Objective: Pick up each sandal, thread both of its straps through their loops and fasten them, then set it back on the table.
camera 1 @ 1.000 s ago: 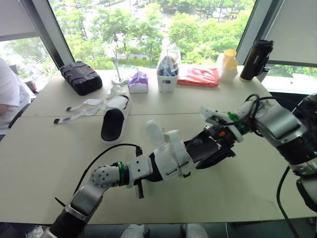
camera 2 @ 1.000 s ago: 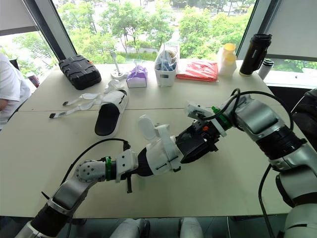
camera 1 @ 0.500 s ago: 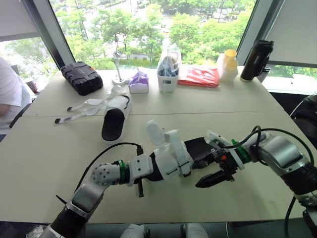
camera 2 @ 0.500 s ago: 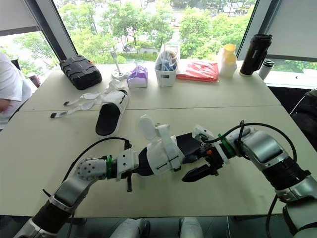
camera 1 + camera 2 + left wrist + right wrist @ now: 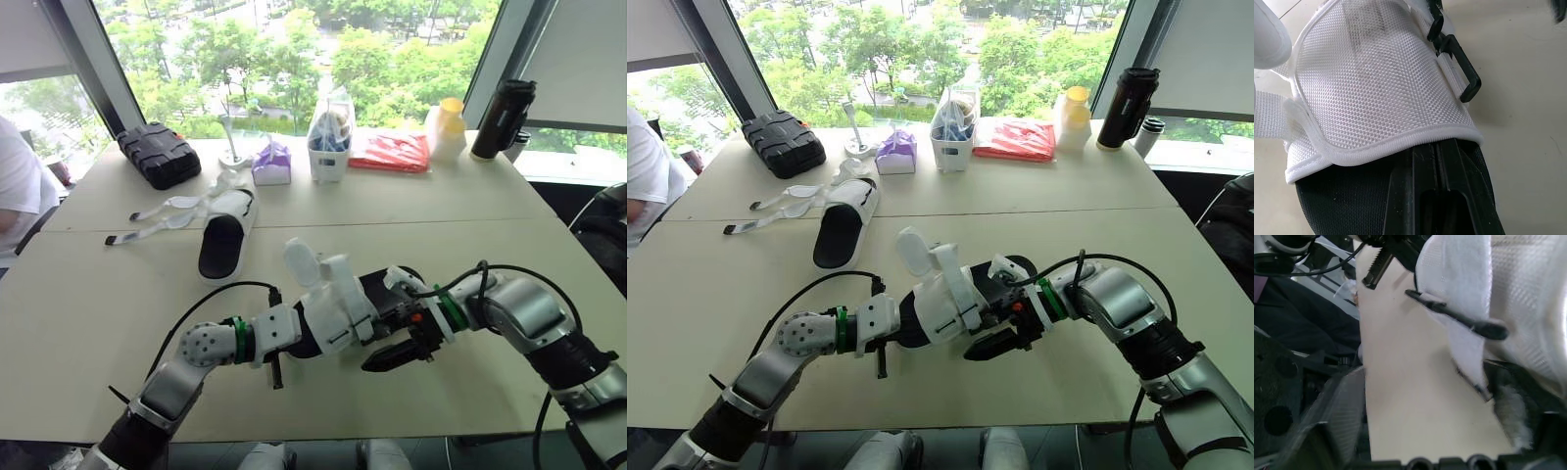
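Mid-table, sandal (image 5: 338,305) on left arm

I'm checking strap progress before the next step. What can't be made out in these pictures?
Held sandal: the space under its white mesh upper, hidden by that upper in the head and left wrist views.
Black loop: one end runs off the edge of the left wrist view.
Second sandal: loops too small in the head views.
Person: cut off by the head views' left edge.
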Available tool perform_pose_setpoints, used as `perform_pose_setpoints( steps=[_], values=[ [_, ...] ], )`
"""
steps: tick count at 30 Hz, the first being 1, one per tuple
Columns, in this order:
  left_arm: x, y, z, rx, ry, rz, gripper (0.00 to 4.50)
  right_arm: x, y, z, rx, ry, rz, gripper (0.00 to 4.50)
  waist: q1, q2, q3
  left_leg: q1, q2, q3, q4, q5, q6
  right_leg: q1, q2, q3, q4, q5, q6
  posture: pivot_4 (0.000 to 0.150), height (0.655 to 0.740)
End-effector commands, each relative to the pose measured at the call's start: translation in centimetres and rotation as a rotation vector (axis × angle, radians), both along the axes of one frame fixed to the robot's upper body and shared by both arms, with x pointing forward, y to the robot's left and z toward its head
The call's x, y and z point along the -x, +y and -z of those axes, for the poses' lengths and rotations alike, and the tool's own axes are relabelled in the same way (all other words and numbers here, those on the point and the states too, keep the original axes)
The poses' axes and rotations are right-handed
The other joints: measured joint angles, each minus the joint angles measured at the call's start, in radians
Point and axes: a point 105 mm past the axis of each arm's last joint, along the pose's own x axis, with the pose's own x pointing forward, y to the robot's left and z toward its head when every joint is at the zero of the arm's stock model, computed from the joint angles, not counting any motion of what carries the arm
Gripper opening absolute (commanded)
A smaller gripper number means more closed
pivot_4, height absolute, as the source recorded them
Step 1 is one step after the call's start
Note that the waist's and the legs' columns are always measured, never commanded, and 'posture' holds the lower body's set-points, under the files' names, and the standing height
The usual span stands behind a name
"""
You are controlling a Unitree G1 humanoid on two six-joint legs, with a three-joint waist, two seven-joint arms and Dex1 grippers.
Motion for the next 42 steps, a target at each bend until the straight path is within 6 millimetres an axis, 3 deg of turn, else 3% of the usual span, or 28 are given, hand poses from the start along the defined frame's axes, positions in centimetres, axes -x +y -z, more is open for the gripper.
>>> perform_pose_setpoints(
  steps=[1, 5, 10, 18, 23, 31, 39, 42],
  values=[
    [0.5, 0.4, 2.1, -0.068, 0.059, -0.015, 0.00, 0.0, 0.6, -0.7, -0.023, -0.020, -0.018, 2.14, 0.001, 0.000, 0.000, 0.000, 0.000, 0.000, 0.000, 0.000, 0.000, 0.000, 0.000, 0.000, 0.000, 0.000, 0.000, 0.150, 0.7400],
    [0.6, 0.4, 2.2, -0.070, 0.060, -0.014, 0.00, 0.1, 0.8, -0.6, -0.021, -0.008, -0.021, 0.03, 0.001, 0.000, 0.000, 0.000, 0.000, 0.000, -0.001, 0.000, 0.000, -0.001, 0.000, 0.000, 0.000, 0.000, 0.000, 0.150, 0.7400],
    [0.6, 0.3, 2.2, -0.067, 0.062, -0.014, 0.00, 1.2, 0.2, 0.2, 0.026, 0.017, -0.057, 0.03, 0.001, 0.000, 0.000, 0.000, 0.000, 0.000, -0.001, 0.000, 0.000, -0.001, 0.000, 0.000, 0.000, 0.000, 0.000, 0.150, 0.7400],
    [0.5, 0.2, 2.1, -0.066, 0.064, -0.009, 0.00, 5.5, -3.5, 3.5, 0.200, 0.075, -0.214, 0.03, 0.001, 0.000, 0.000, -0.001, -0.001, 0.001, -0.001, 0.000, 0.001, -0.001, -0.001, 0.000, -0.001, -0.001, 0.001, 0.150, 0.7400],
    [0.5, 0.2, 2.3, -0.072, 0.069, -0.010, 0.00, 7.1, -5.1, 4.0, 0.241, 0.073, -0.282, 0.03, 0.002, 0.000, -0.001, 0.002, 0.000, 0.000, -0.001, 0.000, 0.001, 0.003, -0.001, -0.001, -0.001, -0.002, 0.002, 0.150, 0.7400],
    [0.2, 0.3, 2.4, -0.084, 0.068, -0.007, 0.00, 7.4, -5.6, 2.5, 0.237, 0.007, -0.325, 0.03, 0.003, 0.000, -0.001, 0.001, -0.001, 0.000, -0.001, -0.001, 0.001, 0.002, -0.002, -0.001, -0.002, -0.002, 0.003, 0.150, 0.7400],
    [0.1, 0.4, 3.5, -0.162, 0.038, 0.035, 0.00, 6.0, -4.3, -3.7, 0.160, -0.189, -0.377, 0.03, 0.003, 0.001, -0.001, 0.002, -0.001, 0.000, -0.001, -0.001, 0.001, 0.003, -0.002, -0.001, -0.002, -0.002, 0.003, 0.150, 0.7400],
    [0.1, 0.6, 4.0, -0.195, 0.029, 0.051, 0.00, 4.5, -3.2, -6.2, 0.110, -0.261, -0.369, 0.03, 0.003, 0.001, -0.001, 0.002, -0.001, 0.000, 0.000, -0.001, 0.001, 0.004, -0.002, -0.001, -0.002, -0.002, 0.003, 0.150, 0.7400]
  ],
)
